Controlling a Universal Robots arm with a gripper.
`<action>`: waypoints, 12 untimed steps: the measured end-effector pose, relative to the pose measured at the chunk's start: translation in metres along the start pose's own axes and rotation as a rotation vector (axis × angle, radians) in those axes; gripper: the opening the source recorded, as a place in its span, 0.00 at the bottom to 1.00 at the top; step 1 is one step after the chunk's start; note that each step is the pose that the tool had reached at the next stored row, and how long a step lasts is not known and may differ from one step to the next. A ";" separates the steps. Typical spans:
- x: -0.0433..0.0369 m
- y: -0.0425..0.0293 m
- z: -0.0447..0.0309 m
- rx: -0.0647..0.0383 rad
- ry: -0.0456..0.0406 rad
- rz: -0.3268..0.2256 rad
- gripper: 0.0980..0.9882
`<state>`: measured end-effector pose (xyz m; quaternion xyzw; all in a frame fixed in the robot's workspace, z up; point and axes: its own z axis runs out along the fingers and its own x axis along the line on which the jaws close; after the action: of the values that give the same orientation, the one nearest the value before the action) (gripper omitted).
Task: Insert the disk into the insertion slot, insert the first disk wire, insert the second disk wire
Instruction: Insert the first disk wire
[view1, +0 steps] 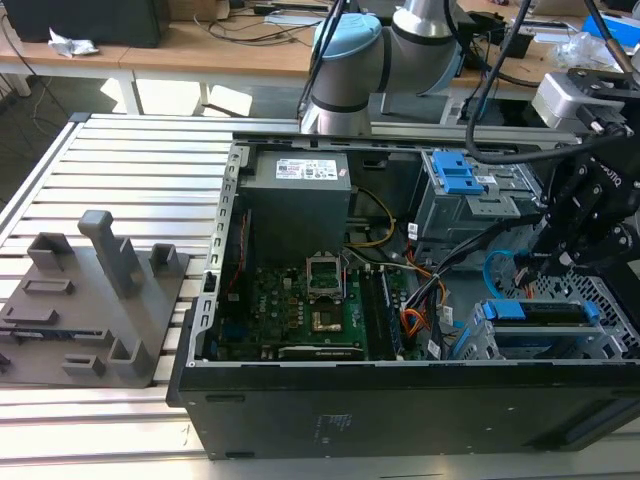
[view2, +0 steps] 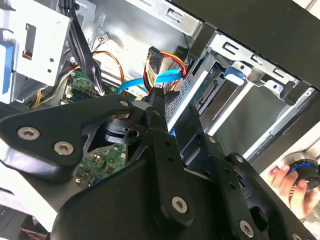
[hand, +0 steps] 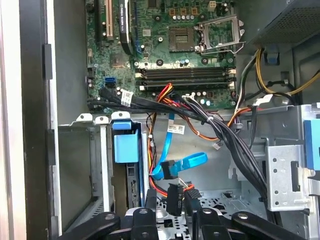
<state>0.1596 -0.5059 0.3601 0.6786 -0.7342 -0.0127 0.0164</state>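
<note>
Closest to us in both wrist views is the gripper (hand: 172, 201), its black links across the foreground. Its fingers (hand: 150, 200) are part open around a small dark plug, the end of the first wire (hand: 156, 187), whose red-orange strands run off from it. We cannot tell whether that plug touches the disk.

The disk (view1: 540, 313) sits in the slot (view1: 606, 340) at the end of the case (view1: 400, 420) towards the exterior view's right, its blue carrier showing along the upper edge. In the first wrist view we see the carrier's blue tab edge-on, just beside the gripper.

The second wire (hand: 187, 162) curves in a light-blue loop just beside the plug, between it and the motherboard (hand: 170, 45). Where its far end goes we cannot make out. A thick black cable bundle (hand: 235, 145) crosses near it.

In the exterior view the gripper hangs over the slot end of the case, near a taller bay with a blue latch (view1: 455, 172). A grey fixture (view1: 100, 290) stands on the slatted table (view1: 130, 160), well apart from the case, to the exterior view's left.

In the second wrist view a person's hand (view2: 287, 182) shows outside the case, its fingers on a dark round object with a blue ring.
</note>
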 end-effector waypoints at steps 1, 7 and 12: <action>0.0002 0.0021 0.0016 0.000 -0.0003 0.000 0.30; 0.0001 0.0018 0.0075 0.001 0.0082 0.001 0.30; 0.0001 0.0017 0.0075 0.001 0.0084 0.001 0.28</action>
<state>0.1576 -0.5059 0.3526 0.6784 -0.7344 -0.0096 0.0192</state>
